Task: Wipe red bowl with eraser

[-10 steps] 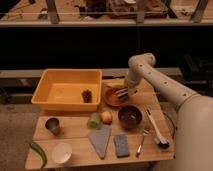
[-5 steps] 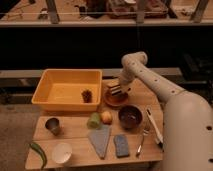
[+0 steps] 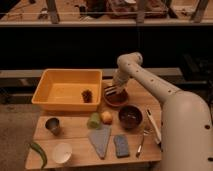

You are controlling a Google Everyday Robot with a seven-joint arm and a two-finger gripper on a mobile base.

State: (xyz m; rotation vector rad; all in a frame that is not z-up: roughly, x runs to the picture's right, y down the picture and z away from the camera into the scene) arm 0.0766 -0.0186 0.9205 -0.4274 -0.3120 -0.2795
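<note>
— Where's the red bowl from where you stand?

— Back of the wooden table, just right of the yellow tub, with the darker brown bowl nearer us and a bit to the right

— And the gripper?

— Down over the bowl's left rim, the arm bent in from the right. There's a dark striped shape at its tip that looks like the eraser, so I'd guess it's gripping that, though whether the fingers are closed I cannot tell

— So it's wiping?

— Looks that way to me. To do it well I'd keep the eraser flat on the inside, press lightly and sweep round the curve, not shove sideways; the bowl sits loose and could slide toward the tub

— Anything in the way?

— The sponge, the brush and the fruit are all toward the front, the fruit close to the bowl
</note>
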